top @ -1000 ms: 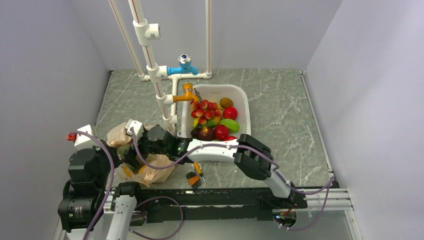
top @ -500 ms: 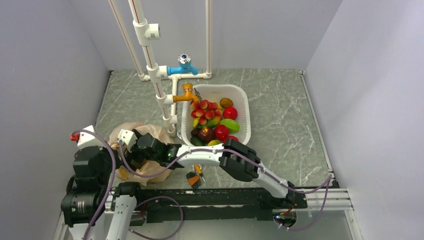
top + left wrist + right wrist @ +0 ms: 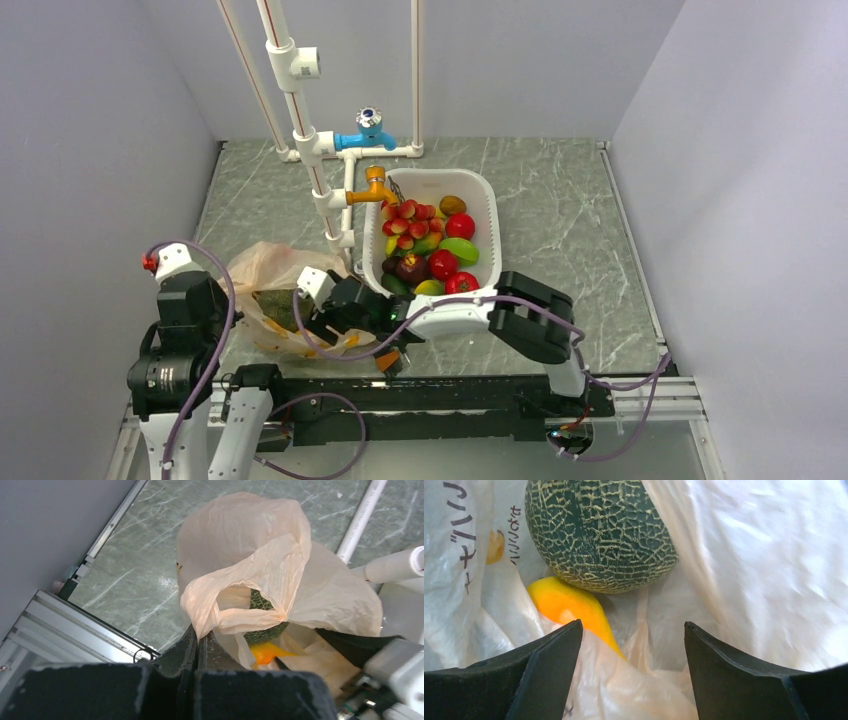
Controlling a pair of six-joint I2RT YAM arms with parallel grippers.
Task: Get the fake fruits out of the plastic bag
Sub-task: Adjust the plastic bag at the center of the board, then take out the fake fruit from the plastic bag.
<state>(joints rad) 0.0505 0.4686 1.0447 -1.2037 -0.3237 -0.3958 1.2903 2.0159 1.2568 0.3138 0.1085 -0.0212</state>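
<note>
While the grapes already lie in the basin, the melon sits inside the bag, left of the basin, touching a yellow piece. The left gripper is clamped on the bag's rim. The right gripper is in the mouth, jaws apart and empty, so the melon's removal is judged outstanding.

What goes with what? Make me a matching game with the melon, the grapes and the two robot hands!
Things:
1. melon
2. left gripper
3. right gripper
4. red grapes

Places or states:
A. in the white basin
B. open, holding nothing
C. inside the plastic bag
D. pinched shut on the bag's edge

Pairs: 1-C, 2-D, 3-B, 4-A
</note>
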